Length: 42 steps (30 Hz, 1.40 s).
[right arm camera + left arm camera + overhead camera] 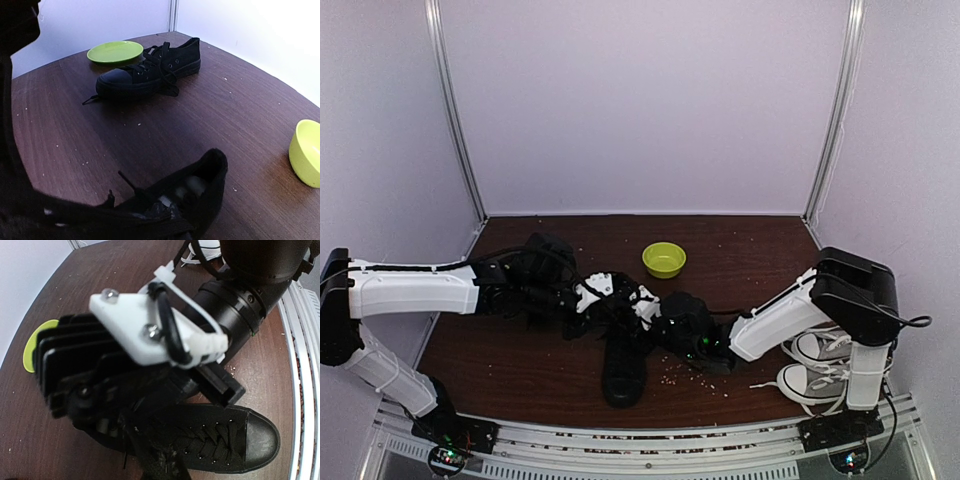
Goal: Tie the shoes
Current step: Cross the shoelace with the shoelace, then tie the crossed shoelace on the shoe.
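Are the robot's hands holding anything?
Cannot tell. The left gripper and right gripper meet over the black shoe, but their fingertips are hidden.

High overview, close wrist views, common shoe point(623, 365)

This looks like a robotics lab test booth. Plain white wall panels point(640, 100) framed by metal posts point(457, 110) close in a dark wood counter point(760, 240). The left arm point(410, 288) and the right arm point(780, 322), both white-and-black machines, are bolted to a metal rail point(650, 440) along its near edge.
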Each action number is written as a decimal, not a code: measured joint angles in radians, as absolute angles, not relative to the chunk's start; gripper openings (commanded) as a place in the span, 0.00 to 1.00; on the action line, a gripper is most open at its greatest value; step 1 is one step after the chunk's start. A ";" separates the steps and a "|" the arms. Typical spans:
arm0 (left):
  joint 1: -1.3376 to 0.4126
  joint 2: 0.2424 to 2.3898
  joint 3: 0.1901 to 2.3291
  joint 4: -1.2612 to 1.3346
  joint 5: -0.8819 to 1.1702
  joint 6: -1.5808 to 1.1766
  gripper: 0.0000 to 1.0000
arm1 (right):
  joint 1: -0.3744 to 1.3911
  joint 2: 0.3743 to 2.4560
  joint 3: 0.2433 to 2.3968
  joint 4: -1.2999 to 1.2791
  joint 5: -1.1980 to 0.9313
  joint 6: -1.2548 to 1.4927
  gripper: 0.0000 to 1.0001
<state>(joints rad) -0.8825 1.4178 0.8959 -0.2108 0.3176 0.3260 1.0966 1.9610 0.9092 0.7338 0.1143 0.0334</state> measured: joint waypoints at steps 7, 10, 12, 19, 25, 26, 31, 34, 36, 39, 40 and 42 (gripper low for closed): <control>-0.879 1.418 0.896 -0.210 0.289 0.318 0.00 | 1.083 1.848 0.836 0.648 -0.023 0.012 0.00; -0.878 1.419 0.896 -0.210 0.274 0.314 0.00 | 1.073 1.785 0.829 0.568 -0.133 -0.006 0.00; -0.878 1.420 0.896 -0.210 0.265 0.312 0.00 | 1.066 1.758 0.833 0.504 -0.218 -0.020 0.00; -0.877 1.443 0.896 -0.212 0.241 0.308 0.00 | 1.009 1.742 0.896 0.216 -0.517 -0.044 0.00; -0.877 1.469 0.898 -0.221 0.239 0.313 0.07 | 0.943 1.742 0.945 0.054 -0.695 -0.019 0.00; -0.877 1.477 0.901 -0.228 0.244 0.316 0.30 | 0.928 1.742 0.948 0.039 -0.719 -0.010 0.00; -0.876 1.499 0.922 -0.271 0.297 0.354 0.72 | 0.865 1.770 0.986 -0.066 -0.771 0.026 0.00; -0.859 1.472 0.920 -0.304 0.326 0.392 0.78 | 0.854 1.791 1.018 -0.135 -0.771 0.024 0.00; -0.821 1.425 0.904 -0.324 0.350 0.421 0.77 | 0.852 1.802 1.043 -0.186 -0.770 0.020 0.00; -0.753 1.356 0.865 -0.338 0.351 0.498 0.69 | 0.850 1.810 1.074 -0.250 -0.771 0.006 0.00; -0.743 1.356 0.860 -0.340 0.348 0.519 0.68 | 0.848 1.811 1.082 -0.268 -0.774 0.002 0.00; -0.743 1.408 0.871 -0.366 0.348 0.570 0.68 | 0.842 1.812 1.091 -0.292 -0.784 -0.003 0.00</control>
<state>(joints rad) -0.7433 1.4082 0.8711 -0.3664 0.3485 0.5705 0.8417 1.8122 1.0908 -0.2916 -0.7841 -0.0032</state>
